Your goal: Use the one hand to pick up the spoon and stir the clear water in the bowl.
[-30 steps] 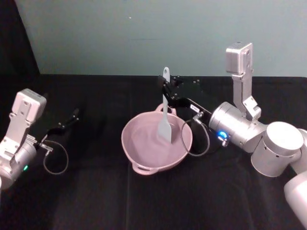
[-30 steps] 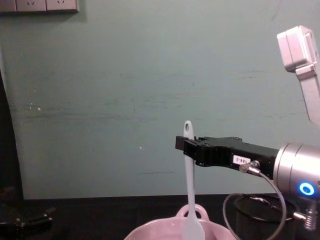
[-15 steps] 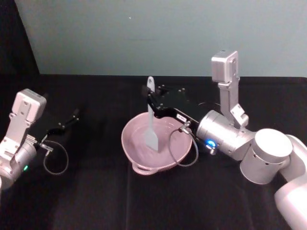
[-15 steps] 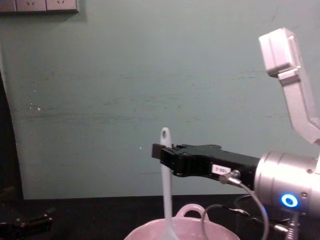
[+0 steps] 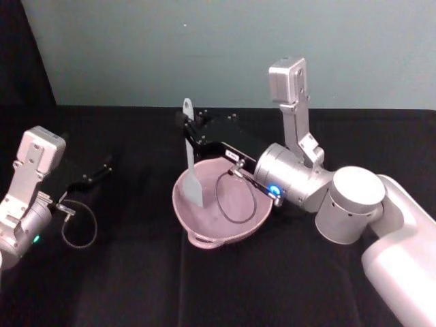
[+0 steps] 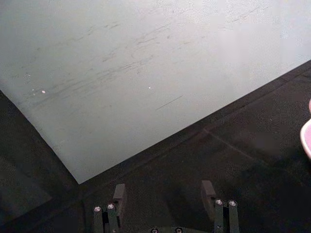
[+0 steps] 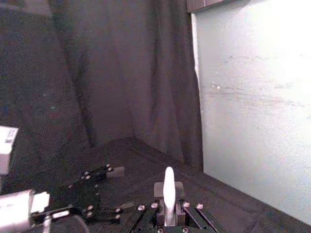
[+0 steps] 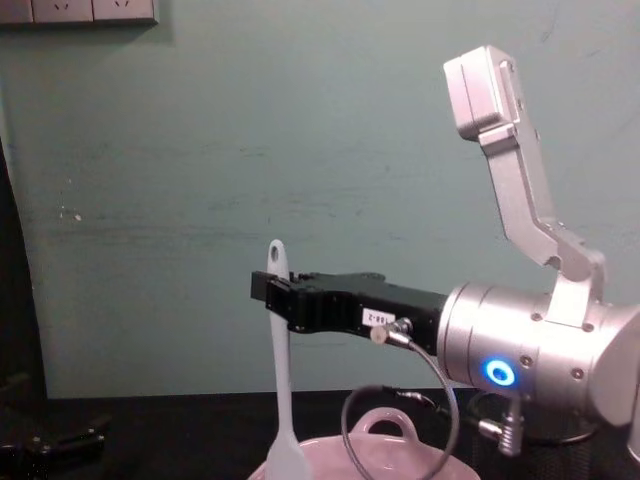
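While the right tool [image 5: 187,133] reaches in over the bowl [image 5: 204,239] from the robot's right, it is clamped shut on the upper handle of the spoon [image 5: 191,163], just below the holed tip. The spoon hangs almost upright, with its flat head down inside the bowl, close to the bowl's left wall. The bowl stands on the black desk [image 5: 136,286], about mid-way between the two arms. The left tool [image 5: 102,165] rests parked well apart on the left, its fingers spread with nothing between them.

By my reading, the stirring itself is the step in hand (the water is too clear for me to judge its level). To do it well, the head should sweep a smooth round path that stops short of the wall, since it already sits near one side. It should ride low enough to move the water without scraping the bottom. Because the grip is high on a long, slim handle, the head may lag or pivot, so a slow, even pace suits, which also guards against slopping over the wavy rim. The cable [image 5: 228,201] looping over the bowl deserves watching too.
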